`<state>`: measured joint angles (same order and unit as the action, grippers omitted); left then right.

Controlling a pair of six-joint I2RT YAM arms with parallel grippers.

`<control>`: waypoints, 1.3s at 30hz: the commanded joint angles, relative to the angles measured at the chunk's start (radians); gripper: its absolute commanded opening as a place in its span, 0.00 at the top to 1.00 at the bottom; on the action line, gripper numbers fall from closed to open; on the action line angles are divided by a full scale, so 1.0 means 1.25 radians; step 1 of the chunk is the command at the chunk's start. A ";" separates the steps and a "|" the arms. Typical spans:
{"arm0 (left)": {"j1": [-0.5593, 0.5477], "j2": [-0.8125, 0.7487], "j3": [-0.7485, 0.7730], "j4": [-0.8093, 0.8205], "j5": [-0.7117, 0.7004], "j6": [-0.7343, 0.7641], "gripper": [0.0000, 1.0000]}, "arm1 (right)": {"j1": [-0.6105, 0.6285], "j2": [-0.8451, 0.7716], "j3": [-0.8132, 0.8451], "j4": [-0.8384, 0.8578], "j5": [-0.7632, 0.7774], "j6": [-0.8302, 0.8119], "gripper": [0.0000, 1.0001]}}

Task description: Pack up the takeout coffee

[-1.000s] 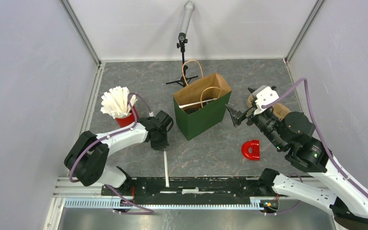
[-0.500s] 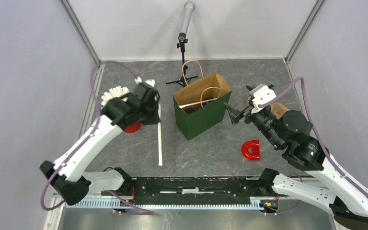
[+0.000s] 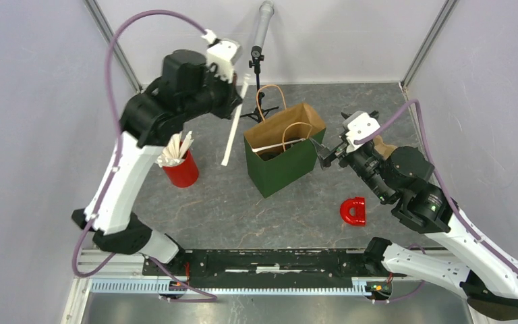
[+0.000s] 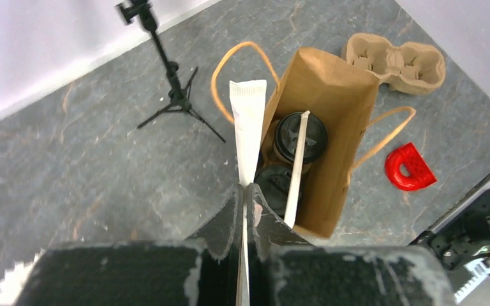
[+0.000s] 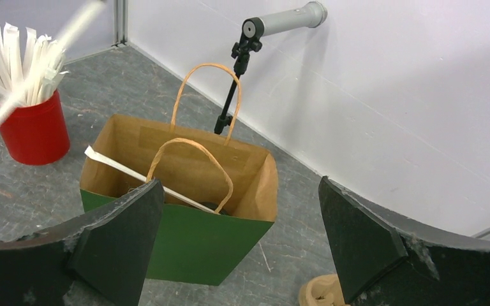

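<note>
My left gripper (image 4: 245, 191) was clenched on a white stick (image 4: 247, 121), held high over the bench (image 3: 195, 202), the stick slanting down to the left, its lower end out left of the green bag (image 3: 284, 169) and clear of it. The coffee (image 4: 300, 137) sat inside the bag, black lid up, with a second lid (image 4: 272, 182) just beside it and another stick (image 4: 296, 169) leaning across both; the cups' sides were hidden. My right gripper (image 5: 240, 185) hung released, jaws wide, just right of the bag, grasping nothing. A red cup (image 3: 182, 172) of sticks stood left of the bag, a carrier (image 4: 395, 60) lay to its right, and a red piece (image 3: 353, 211) lay nearer the front.
</note>
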<state>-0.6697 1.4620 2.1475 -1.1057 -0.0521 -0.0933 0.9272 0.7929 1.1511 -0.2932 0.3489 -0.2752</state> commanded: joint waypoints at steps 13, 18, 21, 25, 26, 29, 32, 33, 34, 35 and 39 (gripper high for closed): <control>-0.002 0.223 0.068 0.314 0.325 0.220 0.98 | 0.002 -0.057 0.043 -0.014 0.071 0.009 0.02; -0.008 0.237 0.037 0.311 0.322 0.221 0.97 | 0.002 -0.062 0.038 -0.016 0.079 -0.002 0.02; -0.011 0.234 0.027 0.312 0.322 0.219 0.98 | 0.002 -0.060 0.035 -0.010 0.076 -0.010 0.02; -0.023 0.237 0.060 0.313 0.303 0.223 0.98 | 0.002 -0.051 0.032 -0.009 0.066 -0.023 0.02; -0.028 0.238 0.076 0.314 0.300 0.224 0.98 | 0.002 -0.050 0.031 -0.009 0.066 -0.025 0.02; -0.037 0.235 0.114 0.336 0.285 0.224 0.98 | 0.002 -0.047 0.031 -0.006 0.059 -0.027 0.02; -0.042 0.216 0.096 0.371 0.277 0.225 0.98 | 0.003 -0.049 0.033 -0.008 0.059 -0.026 0.02; -0.043 0.212 0.084 0.381 0.276 0.222 0.98 | 0.001 -0.049 0.033 -0.008 0.059 -0.026 0.02; -0.044 0.206 0.065 0.390 0.270 0.217 0.98 | 0.002 -0.051 0.034 -0.009 0.061 -0.026 0.02; -0.043 0.199 0.043 0.402 0.265 0.213 0.98 | 0.002 -0.053 0.032 -0.010 0.060 -0.025 0.02; -0.043 0.152 -0.130 0.520 0.242 0.186 0.97 | 0.002 -0.056 0.031 -0.011 0.060 -0.018 0.02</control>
<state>-0.7208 1.7142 2.1315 -0.6106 0.2867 0.1200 0.9272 0.7322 1.1671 -0.3176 0.4267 -0.2966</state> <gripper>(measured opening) 0.043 0.979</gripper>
